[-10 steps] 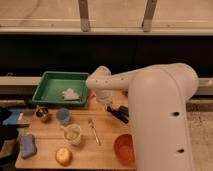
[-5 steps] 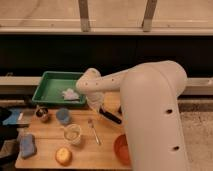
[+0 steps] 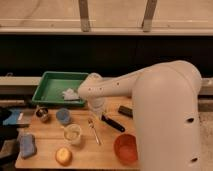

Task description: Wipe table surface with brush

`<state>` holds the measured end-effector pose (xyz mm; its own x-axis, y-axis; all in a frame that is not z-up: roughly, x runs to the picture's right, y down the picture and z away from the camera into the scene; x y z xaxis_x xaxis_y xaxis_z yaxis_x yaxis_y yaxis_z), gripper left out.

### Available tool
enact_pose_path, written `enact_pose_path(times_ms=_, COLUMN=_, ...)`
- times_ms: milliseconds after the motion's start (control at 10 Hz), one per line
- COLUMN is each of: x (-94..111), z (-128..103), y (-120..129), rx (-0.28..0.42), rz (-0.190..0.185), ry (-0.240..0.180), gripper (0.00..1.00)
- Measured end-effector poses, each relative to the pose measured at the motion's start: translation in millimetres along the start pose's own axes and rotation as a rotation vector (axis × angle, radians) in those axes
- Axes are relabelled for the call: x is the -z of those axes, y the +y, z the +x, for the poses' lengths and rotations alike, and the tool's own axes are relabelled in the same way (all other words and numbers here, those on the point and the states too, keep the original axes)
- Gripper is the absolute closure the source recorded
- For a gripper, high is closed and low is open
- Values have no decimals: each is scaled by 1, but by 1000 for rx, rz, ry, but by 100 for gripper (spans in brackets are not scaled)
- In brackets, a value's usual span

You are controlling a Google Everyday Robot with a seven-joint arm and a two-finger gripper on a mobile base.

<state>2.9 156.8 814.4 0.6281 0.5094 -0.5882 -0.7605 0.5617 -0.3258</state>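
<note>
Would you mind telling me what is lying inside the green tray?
Inside the green tray lies a crumpled white cloth. The arm covers the tray's right corner; the tool is hidden under the wrist by the brush.

The white arm's gripper [image 3: 96, 106], shut on the slim black-handled brush at frame centre, is hemmed by the green plastic tray [image 3: 50, 85] and thin silver spoon [image 3: 94, 131].

On the table [image 3: 47, 150], a tray [image 3: 52, 86] sits at upper left, and a bowl [image 3: 125, 148] at lower right. The brush [image 3: 114, 123] is held in the gripper at centre, a spoon [image 3: 94, 131] just left of it. The gripper [image 3: 96, 106], shut, hangs below the tray's right end, above the spoon.
</note>
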Motion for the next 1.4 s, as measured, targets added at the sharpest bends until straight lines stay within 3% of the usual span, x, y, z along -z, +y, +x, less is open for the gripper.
enact_pose_path(times_ms=600, x=-9, z=-16, y=-65, rx=-126, rz=41, ry=9, gripper=94)
enact_pose_path(times_ms=900, x=-13, z=-43, y=-59, rx=-110, rz=26, ry=-4, gripper=94)
enact_pose_path(times_ms=1100, x=-5, z=-72, y=-32, rx=-36, rz=-15, ry=-41, gripper=94)
enact_pose_path(times_ms=1400, x=9, z=-65, y=-1, rx=34, rz=-60, ry=-76, gripper=94)
